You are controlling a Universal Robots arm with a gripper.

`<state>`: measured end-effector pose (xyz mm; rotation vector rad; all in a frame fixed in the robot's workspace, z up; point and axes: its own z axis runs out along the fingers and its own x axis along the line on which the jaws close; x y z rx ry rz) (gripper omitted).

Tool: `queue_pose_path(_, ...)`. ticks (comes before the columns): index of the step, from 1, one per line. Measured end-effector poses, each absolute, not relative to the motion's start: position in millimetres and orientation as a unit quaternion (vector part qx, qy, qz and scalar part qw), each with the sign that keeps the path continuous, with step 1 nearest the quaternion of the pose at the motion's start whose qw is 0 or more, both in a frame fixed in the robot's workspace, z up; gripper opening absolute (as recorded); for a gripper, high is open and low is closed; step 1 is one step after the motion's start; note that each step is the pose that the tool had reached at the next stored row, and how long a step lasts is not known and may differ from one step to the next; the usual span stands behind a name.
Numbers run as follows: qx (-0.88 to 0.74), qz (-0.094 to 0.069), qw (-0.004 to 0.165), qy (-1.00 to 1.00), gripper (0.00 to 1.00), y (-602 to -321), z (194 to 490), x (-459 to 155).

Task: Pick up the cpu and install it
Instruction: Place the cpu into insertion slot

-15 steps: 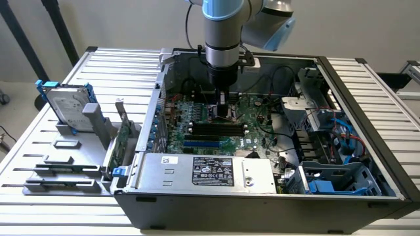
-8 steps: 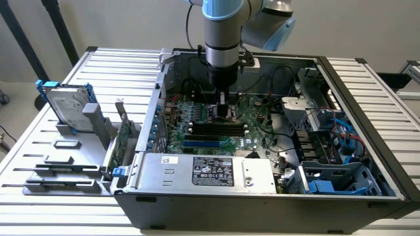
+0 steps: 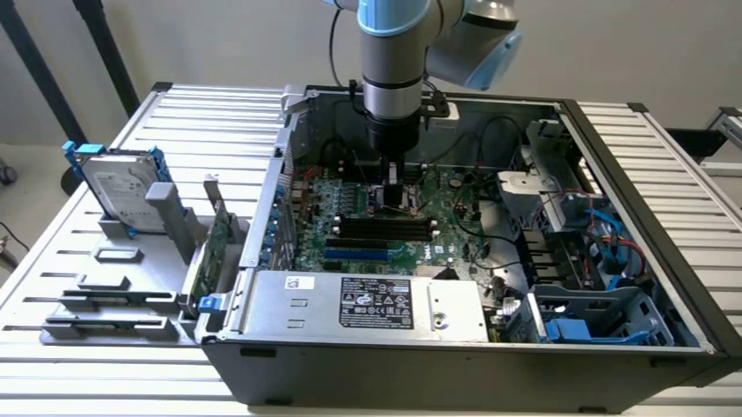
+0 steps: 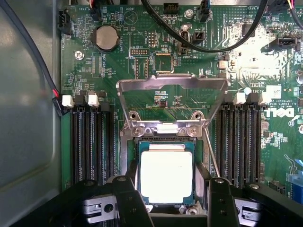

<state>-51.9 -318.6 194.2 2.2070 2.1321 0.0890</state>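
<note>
We saw the arm [image 3: 392, 52] reaching down into the open case [image 3: 649, 287], w/ the gripper [image 3: 394, 184] low over the board [image 3: 383, 230], near its middle. In the wrist view the cpu [image 4: 165, 176] lay flat in the socket, silver top bright, dark rim showing round it. The gripper [image 4: 170, 182] stood astride it, fingers [image 4: 127, 198] one at each side. We couldn't tell whether both touched the rim.

The socket's metal clamp frame [image 4: 171, 85] stood tilted up and back, off the chip. RAM slots [image 4: 92, 142] flanked the socket on both sides. A coin cell [image 4: 107, 38] sat farther off on the board, and black cables [image 4: 213, 45] looped across it.

In the ext. view a silver box [image 3: 360, 302] w/ black label lay in the case, nearest the camera. A hard drive [image 3: 116, 184] stood in a rack on the table [image 3: 116, 382], well off to the ext. view's left.
</note>
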Motion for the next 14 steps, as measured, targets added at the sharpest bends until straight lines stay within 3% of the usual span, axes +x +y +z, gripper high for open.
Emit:
queue_pose_path(11, 0.719, 0.03, 0.036, 0.693, 0.55, -317.7, 192.0, -51.7)
queue_pose_path(12, 0.719, 0.03, 0.036, 0.693, 0.6, -317.7, 192.1, -51.7)
queue_pose_path(14, 0.719, 0.029, 0.036, 0.693, 0.6, -317.8, 192.5, -51.9)
